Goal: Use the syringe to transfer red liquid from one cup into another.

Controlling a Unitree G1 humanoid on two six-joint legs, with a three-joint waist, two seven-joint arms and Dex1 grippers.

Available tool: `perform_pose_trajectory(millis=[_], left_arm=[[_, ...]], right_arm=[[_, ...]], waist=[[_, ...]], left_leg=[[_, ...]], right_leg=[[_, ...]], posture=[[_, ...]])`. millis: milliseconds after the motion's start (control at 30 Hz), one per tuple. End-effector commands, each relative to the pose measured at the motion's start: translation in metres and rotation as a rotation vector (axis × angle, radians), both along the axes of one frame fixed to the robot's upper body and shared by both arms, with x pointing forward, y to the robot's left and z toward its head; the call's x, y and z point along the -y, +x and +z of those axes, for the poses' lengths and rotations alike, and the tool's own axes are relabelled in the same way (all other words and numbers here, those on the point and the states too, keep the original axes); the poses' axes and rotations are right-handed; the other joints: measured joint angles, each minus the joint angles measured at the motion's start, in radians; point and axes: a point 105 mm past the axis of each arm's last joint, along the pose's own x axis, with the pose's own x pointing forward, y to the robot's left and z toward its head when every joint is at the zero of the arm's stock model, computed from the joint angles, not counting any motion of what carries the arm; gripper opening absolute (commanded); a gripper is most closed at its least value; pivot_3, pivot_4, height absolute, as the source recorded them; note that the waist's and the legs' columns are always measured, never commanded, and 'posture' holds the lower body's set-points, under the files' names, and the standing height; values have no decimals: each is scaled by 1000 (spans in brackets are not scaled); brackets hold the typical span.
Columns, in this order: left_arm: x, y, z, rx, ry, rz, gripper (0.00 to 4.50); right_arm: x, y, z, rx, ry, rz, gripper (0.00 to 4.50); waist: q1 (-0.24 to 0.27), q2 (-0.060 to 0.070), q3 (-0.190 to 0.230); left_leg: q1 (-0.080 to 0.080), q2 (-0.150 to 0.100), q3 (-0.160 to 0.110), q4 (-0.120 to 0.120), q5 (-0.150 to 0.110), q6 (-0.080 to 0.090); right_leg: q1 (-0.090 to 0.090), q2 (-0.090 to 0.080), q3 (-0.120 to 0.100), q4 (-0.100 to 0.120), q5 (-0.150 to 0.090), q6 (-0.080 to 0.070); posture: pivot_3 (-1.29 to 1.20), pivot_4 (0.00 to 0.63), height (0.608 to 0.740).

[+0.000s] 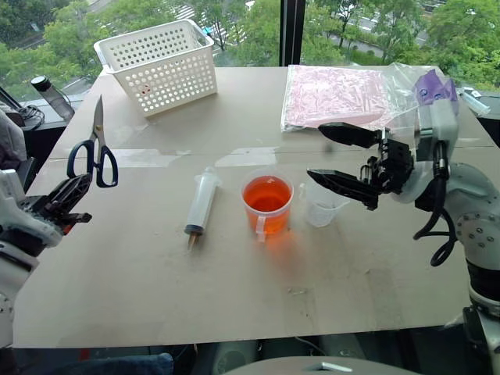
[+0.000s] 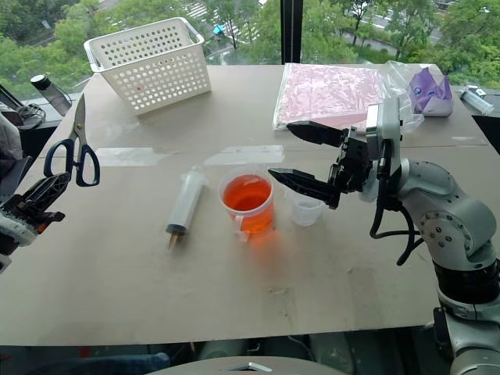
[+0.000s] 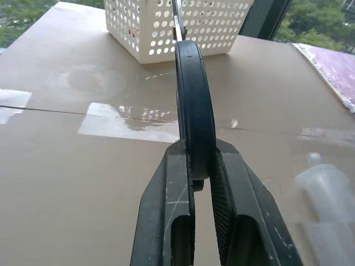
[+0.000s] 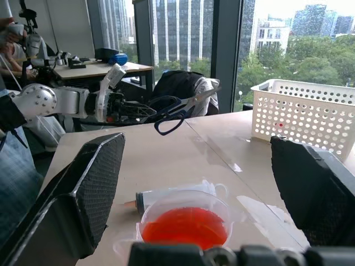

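Left gripper (image 1: 76, 199) pinches the blue-handled steel scissors (image 1: 94, 153) aloft at the table's left edge; right gripper (image 1: 336, 158) hangs spread wide above the small frosted plastic beaker (image 1: 322, 206). Between them, the large clear plastic syringe (image 1: 201, 202) lies flat on the beige table (image 1: 156, 281), just beside the handled clear cup (image 1: 267, 205) of orange-red liquid (image 1: 266, 194).

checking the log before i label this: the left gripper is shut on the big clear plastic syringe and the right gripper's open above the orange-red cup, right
Not quite. The left gripper is shut on the blue-handled scissors, as the left wrist view and the left eye view show. The large clear plastic syringe with the white plunger lies free on the table. The rest holds: the right gripper is open above the wide orange-red cup.
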Motion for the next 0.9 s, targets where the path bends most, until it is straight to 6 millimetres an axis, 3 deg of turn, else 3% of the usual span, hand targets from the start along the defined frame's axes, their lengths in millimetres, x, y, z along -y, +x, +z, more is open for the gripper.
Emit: perform_pose_trajectory(millis=[33,167,200,267,333,467,633,800,900], left_arm=[[-12,8,8,29,147,60,41],[-18,18,-2,-13,298,81,41],[-20,20,-2,-13,314,85,952],[-22,23,-3,-10,314,92,1549],[-24,24,-3,-5,310,91,2766],[-26,26,5,50,300,94,4460],[19,24,18,152,113,-151,4460],[80,11,-3,6,-7,-402,4460],[99,9,-5,-40,-28,-450,4460]], right_arm=[[-3,-7,6,42,-12,9,4500],[1,-7,6,43,-10,-22,4500],[1,-7,6,43,-7,-28,4500],[2,-7,7,44,-3,-38,4500],[3,-7,6,45,-7,-48,4500],[7,-7,5,46,-9,-71,4500],[12,-8,5,49,-10,-92,4500],[19,-8,5,54,-27,-92,4500],[23,-10,5,52,-35,-90,4500]], waist=[[2,-1,0],[-3,-2,-1],[-4,-3,-1],[-4,-4,-1],[-5,-4,-1],[-6,-4,-2],[-4,-4,-2],[-6,-5,-2],[-5,-5,-2]], left_leg=[[-1,0,0,0,0,0],[-3,0,0,0,0,0],[-7,0,0,0,0,0],[-13,0,0,0,1,-2],[-15,0,0,1,1,-2],[-15,0,1,0,1,-2],[-15,0,1,1,1,-2],[-15,0,1,3,1,-2],[-15,0,1,3,2,-2]], right_leg=[[0,0,0,0,0,0],[-4,0,0,1,0,0],[-8,0,0,2,0,0],[-14,0,0,4,1,0],[-16,0,0,4,1,0],[-17,0,0,4,1,1],[-17,0,0,5,1,1],[-16,0,0,5,1,1],[-16,0,0,6,1,1]], posture=[[0,150,740],[0,150,740],[0,150,740],[0,150,740],[0,150,740],[0,150,740],[0,150,740],[0,150,740],[0,150,740]])
